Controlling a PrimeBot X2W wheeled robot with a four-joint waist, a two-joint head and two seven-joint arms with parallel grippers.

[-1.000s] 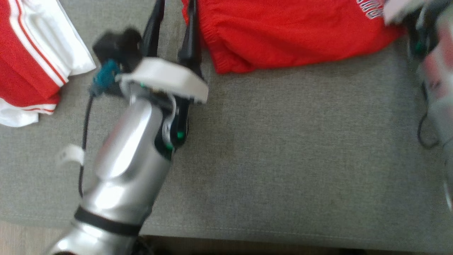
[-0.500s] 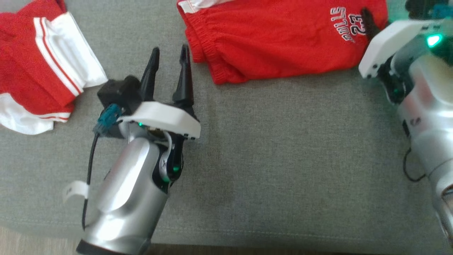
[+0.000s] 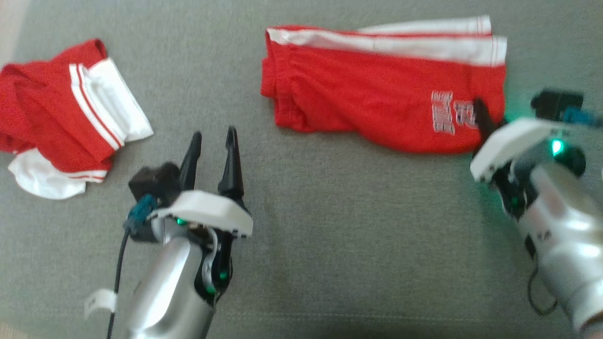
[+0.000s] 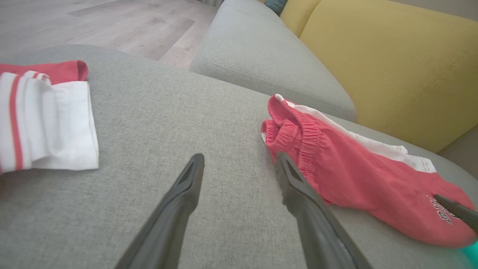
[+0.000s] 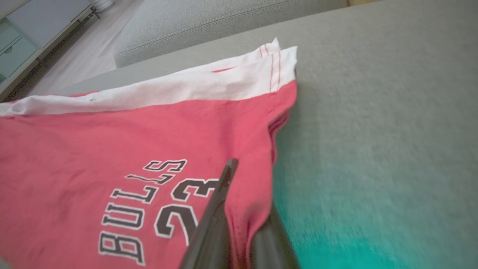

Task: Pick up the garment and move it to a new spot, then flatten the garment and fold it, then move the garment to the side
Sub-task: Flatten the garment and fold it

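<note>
Two garments counted on grey cushion [image 3: 353,245], head view. Lying flat at 1 o'clock: folded red shorts [image 3: 367,99], with white side band [image 3: 386,44] running along far edge. Showing on right wrist view: "BULLS 23" lettering [image 5: 149,201], dark with white outline, sitting near hem corner of red shorts. Lying crumpled at 10 o'clock, well apart: second red-and-white garment [image 3: 70,117].

Two grippers counted. Pointing toward 12 o'clock over bare cushion at 7 o'clock, between both garments: left gripper [image 3: 213,136], fingers spread, gripping nothing. Pinching lettered corner of red shorts at 3 o'clock: right gripper [image 3: 479,110], clenched on fabric, one finger lying on top just beside "23", other finger tucking beneath hem. Glowing green behind right gripper: indicator light [image 3: 557,147].
</note>
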